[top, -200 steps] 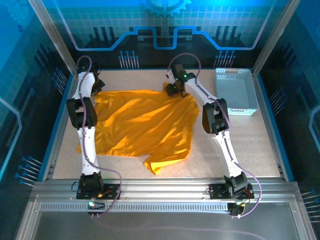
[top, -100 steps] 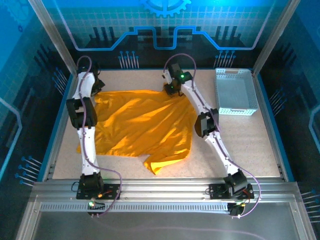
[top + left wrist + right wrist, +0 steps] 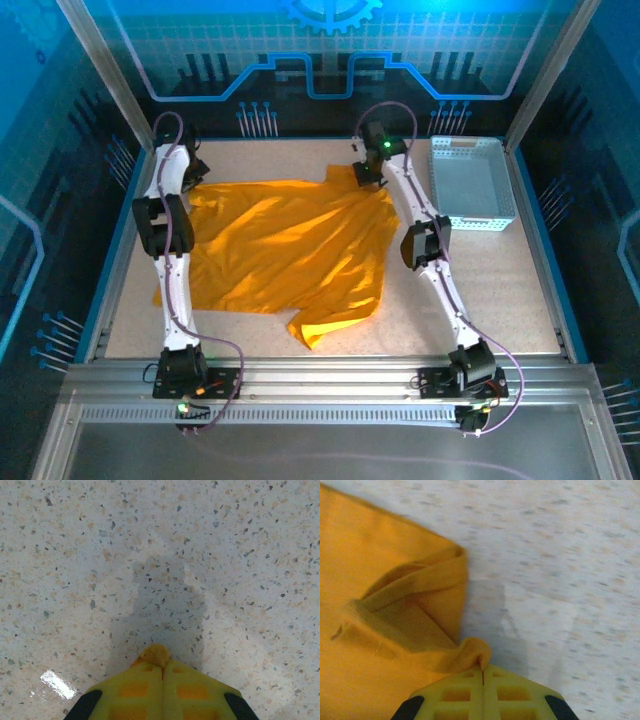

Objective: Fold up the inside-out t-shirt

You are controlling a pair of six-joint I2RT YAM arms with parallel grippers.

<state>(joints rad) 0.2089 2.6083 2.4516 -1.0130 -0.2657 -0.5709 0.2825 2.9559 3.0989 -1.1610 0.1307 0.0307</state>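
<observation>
soft thin orange-yellow t-shirt (image 3: 290, 250) is spread rumpled on speckled stone-look tabletop (image 3: 480, 280) | left gripper (image 3: 161, 664) is clamped on a fabric nub | right gripper (image 3: 483, 670) is pinched shut on a folded edge

The plain orange-yellow t-shirt (image 3: 285, 250) is being held pinched at its two far corners, spread mostly flat but rumpled. A sleeve is being shown doubled over at the near edge, its brighter side up.
</observation>
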